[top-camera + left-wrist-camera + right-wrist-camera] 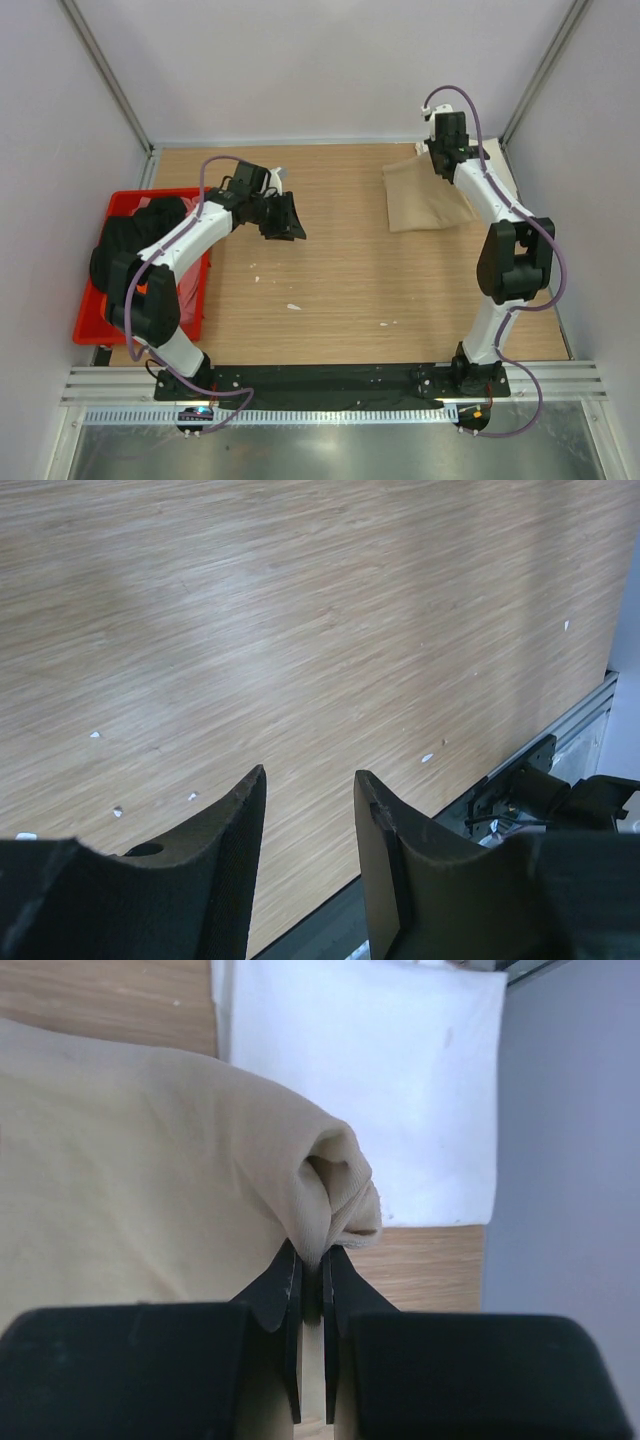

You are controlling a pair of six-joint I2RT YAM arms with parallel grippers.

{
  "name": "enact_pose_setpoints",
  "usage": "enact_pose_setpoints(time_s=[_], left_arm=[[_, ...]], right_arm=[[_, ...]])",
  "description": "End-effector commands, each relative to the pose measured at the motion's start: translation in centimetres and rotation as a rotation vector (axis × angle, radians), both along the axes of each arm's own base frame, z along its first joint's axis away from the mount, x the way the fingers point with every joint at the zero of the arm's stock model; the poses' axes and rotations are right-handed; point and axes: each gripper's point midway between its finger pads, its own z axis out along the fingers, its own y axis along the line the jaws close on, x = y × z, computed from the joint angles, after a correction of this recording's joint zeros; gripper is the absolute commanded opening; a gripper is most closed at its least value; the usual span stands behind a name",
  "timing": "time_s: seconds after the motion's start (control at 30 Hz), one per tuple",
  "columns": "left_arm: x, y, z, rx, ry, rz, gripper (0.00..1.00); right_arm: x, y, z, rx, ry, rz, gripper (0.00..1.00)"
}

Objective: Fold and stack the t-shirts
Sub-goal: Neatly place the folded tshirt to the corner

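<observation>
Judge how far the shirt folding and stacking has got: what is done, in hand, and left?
Done: a cream-white t-shirt lies flat, seemingly folded, in the far right corner. In hand: the right gripper is pinching a bunched edge of the tan t-shirt beside it. Left: dark, pink and orange cloth fills the red bin; the left gripper hangs open and empty over the table.

The right arm (pixel 487 192) hides part of the tan t-shirt (pixel 420 200), the left arm (pixel 190 233) much of the red bin (pixel 88 318).
</observation>
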Motion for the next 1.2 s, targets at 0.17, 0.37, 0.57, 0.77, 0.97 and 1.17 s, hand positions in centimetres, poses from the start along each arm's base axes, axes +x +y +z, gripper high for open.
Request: enact_pose_setpoints(time_s=[0.17, 0.37, 0.57, 0.77, 0.97, 1.17], left_arm=[[-0.5, -0.4, 1.9, -0.040, -0.046, -0.041, 0.42], [-0.6, -0.6, 1.8, -0.044, -0.046, -0.043, 0.42], [-0.7, -0.7, 1.9, -0.043, -0.051, -0.046, 0.42], [-0.6, -0.7, 1.8, -0.040, -0.050, -0.043, 0.42], [-0.4, -0.7, 2.0, -0.041, -0.056, -0.037, 0.42], [-0.5, -0.9, 2.0, -0.053, -0.048, -0.040, 0.42]], right_arm=[[2.8, -4.3, 6.3, -0.093, -0.166, -0.066, 0.01], [5.1, -5.5, 7.3, -0.079, -0.221, -0.045, 0.01], [6.7, -8.3, 7.7, -0.095, -0.247, -0.068, 0.01], [7.6, -8.7, 8.0, -0.097, -0.262, -0.076, 0.01], [6.3, -8.7, 10.6, -0.093, -0.325, -0.083, 0.01], [5.6, -8.7, 12.0, -0.105, -0.340, -0.085, 0.01]])
